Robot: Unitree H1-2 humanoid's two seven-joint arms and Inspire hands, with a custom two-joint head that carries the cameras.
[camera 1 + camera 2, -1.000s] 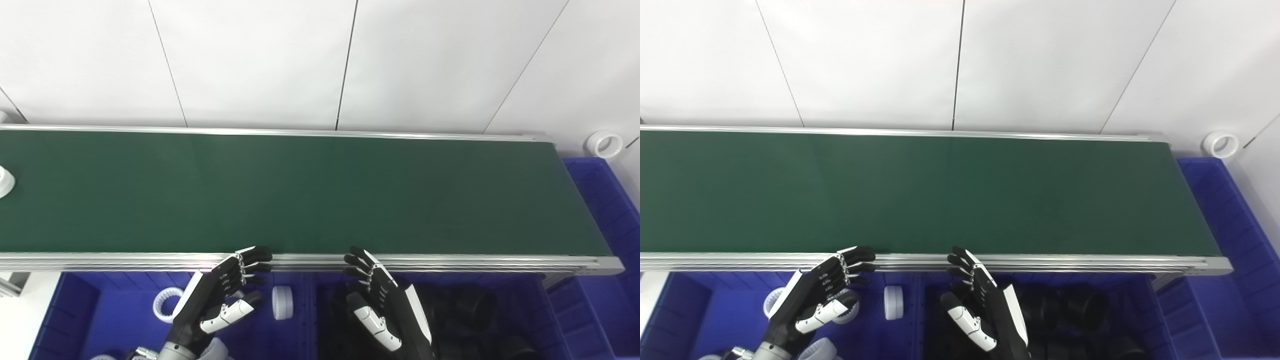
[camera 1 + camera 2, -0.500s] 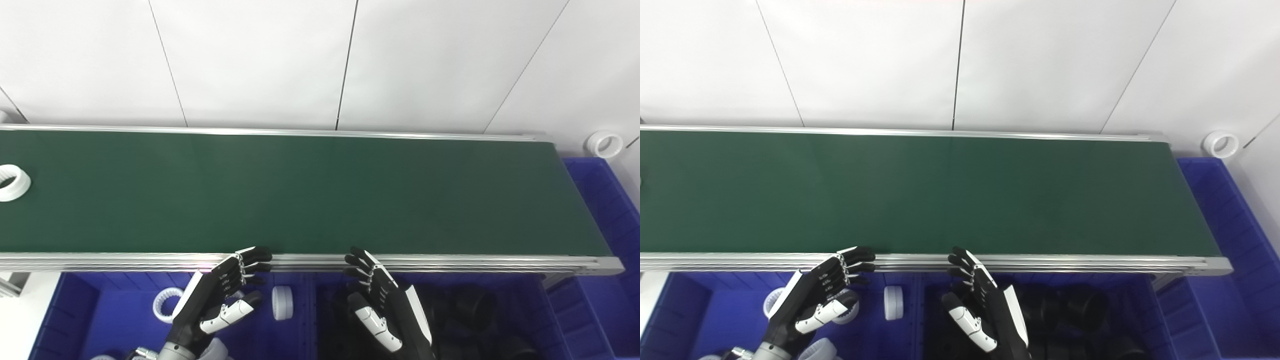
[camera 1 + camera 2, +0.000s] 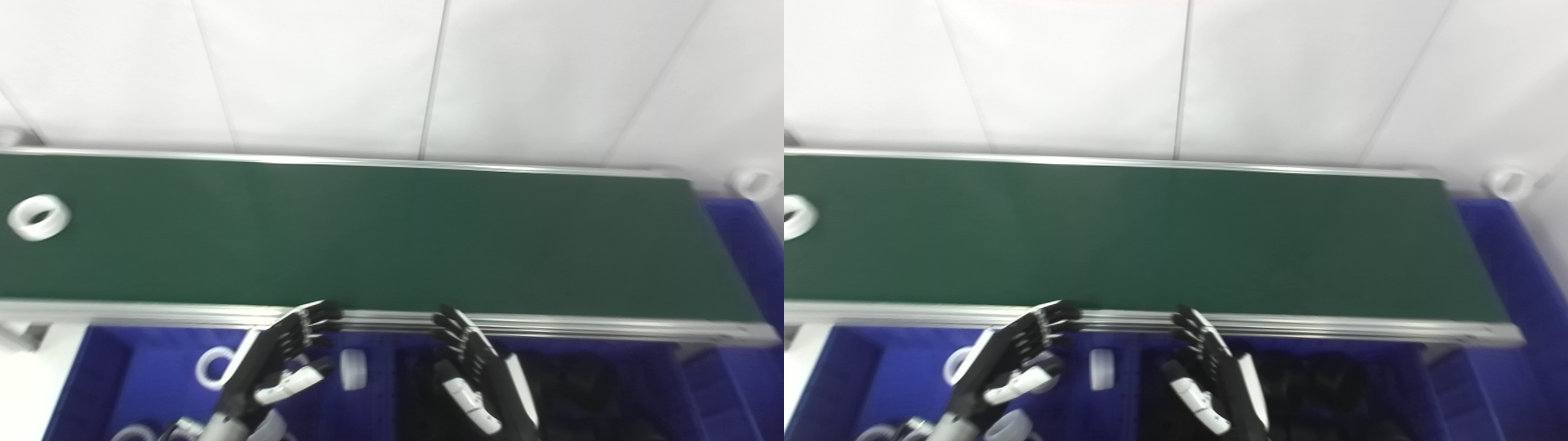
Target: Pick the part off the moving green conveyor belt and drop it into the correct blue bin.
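Note:
A white ring part [image 3: 39, 216] lies on the green conveyor belt [image 3: 392, 233] at its far left; it also shows in the right eye view [image 3: 796, 215]. My left hand [image 3: 278, 361] is open and empty, below the belt's near rail, over the blue bin of white parts [image 3: 153, 373]. My right hand [image 3: 474, 380] is open and empty, over the blue bin of black parts [image 3: 588, 392]. Both hands are far to the right of the ring. The picture is slightly blurred.
White rings [image 3: 211, 367] and a white disc [image 3: 350, 369] lie in the left bin. Another blue bin [image 3: 756, 257] stands at the belt's right end. A white ring [image 3: 754, 181] sits by the wall at the back right.
The white ring has ridden rightward on the belt and is fully in view. The camera has shifted slightly; the hands have stayed put.

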